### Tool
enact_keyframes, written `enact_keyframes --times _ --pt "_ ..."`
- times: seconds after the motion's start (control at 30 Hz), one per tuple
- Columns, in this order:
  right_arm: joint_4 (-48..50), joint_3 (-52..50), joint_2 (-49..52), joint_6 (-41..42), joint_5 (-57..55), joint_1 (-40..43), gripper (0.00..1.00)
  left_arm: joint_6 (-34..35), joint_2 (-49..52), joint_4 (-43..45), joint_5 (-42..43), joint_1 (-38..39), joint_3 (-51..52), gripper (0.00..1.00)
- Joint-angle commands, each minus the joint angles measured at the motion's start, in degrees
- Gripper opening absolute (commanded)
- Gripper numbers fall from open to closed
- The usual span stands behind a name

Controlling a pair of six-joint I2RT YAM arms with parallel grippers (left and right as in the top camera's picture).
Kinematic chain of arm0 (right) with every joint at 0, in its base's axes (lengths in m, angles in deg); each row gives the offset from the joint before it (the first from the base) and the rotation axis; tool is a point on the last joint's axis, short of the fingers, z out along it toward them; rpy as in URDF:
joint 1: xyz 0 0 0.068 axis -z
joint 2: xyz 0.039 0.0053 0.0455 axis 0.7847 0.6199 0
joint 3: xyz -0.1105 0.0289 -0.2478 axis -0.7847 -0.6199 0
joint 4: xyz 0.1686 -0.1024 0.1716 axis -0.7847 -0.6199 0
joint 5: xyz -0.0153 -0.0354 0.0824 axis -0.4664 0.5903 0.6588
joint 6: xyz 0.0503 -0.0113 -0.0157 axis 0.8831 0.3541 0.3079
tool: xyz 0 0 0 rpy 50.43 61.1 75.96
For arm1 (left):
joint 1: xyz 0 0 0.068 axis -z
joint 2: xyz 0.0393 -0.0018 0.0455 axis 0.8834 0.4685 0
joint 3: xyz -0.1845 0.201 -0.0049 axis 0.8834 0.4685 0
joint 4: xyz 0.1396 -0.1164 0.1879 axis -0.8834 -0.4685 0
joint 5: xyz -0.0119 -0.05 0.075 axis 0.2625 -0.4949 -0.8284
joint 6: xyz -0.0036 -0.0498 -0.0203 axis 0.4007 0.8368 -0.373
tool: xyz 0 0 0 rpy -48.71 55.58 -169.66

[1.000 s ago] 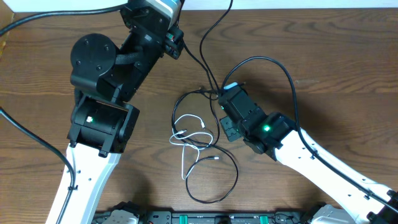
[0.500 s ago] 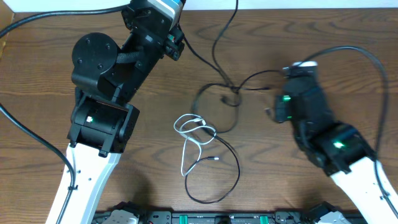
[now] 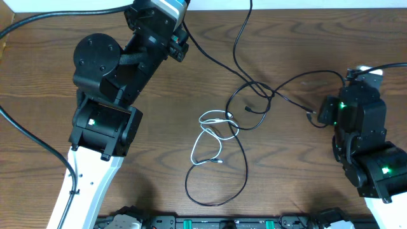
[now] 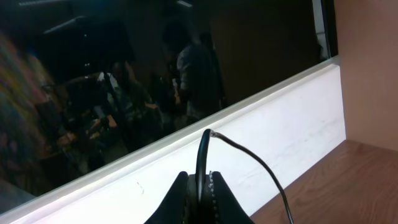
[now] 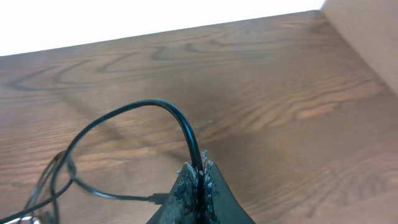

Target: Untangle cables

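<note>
Right gripper [image 5: 198, 179], three o'clock, is pinching a thin black flexible cable [image 5: 149, 103]; left gripper [image 4: 202, 185], eleven o'clock, is clamping another black cable [image 4: 249, 155].

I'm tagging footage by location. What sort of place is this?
Probably a robotics lab workstation: a left arm and a right arm work at a wooden table, thin cables lie between them, and a dark window reflects people indoors.

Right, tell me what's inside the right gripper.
A black cable, pinched in the shut right gripper, arcs out over the table. Its gripped stretch is covered by the fingers.
</note>
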Motion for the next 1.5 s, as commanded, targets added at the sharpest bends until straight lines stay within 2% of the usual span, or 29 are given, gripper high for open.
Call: enact_keyframes --times 0.0,0.23,0.5,0.77,1.0,1.13,1.17,1.2,1.27,1.37,1.47 --pt "-0.74 0.70 -0.72 2.82 -5.90 1.14 0.01 -0.37 -1.05 0.00 -0.39 -0.31 -1.38 0.07" --pt "-1.40 0.70 -1.07 4.68 -6.71 1.66 0.01 -0.35 -1.05 -3.69 -0.37 -0.31 -1.38 0.07" --pt "-1.38 0.70 -1.07 4.68 -4.85 1.64 0.01 -0.33 -1.05 -17.73 -0.33 -0.28 -1.38 0.07" --pt "-1.40 0.70 -1.07 4.66 -4.13 1.60 0.01 -0.31 -1.05 -27.17 0.15 -0.28 -1.38 0.08" --pt "-1.40 0.70 -1.07 4.66 -3.76 1.60 0.01 -0.35 -0.92 -38.69 5.57 -0.28 -1.31 0.08" --pt "-1.40 0.70 -1.07 4.66 -3.50 1.60 0.01 -0.37 -0.83 -40.46 5.70 -0.28 -1.31 0.08" --pt "-1.40 0.70 -1.07 4.63 -3.28 1.60 0.01 -0.37 -0.83 -40.28 5.70 -0.28 -1.31 0.11" --pt "-1.42 0.70 -1.07 4.63 -3.02 1.60 0.01 -0.39 -0.83 -40.11 5.70 -0.28 -1.31 0.28" --pt "-1.42 0.70 -1.07 4.63 -2.23 1.60 0.01 -0.63 -0.83 -40.04 5.73 -0.28 -1.31 0.44" --pt "-1.42 0.70 -1.07 4.63 -2.05 1.60 0.01 -0.83 -0.83 -40.04 5.73 -0.28 -1.31 0.54" --pt "-1.42 0.70 -1.07 4.61 -1.70 1.49 0.01 -0.83 -0.83 -40.06 5.73 -0.28 -1.31 0.72"
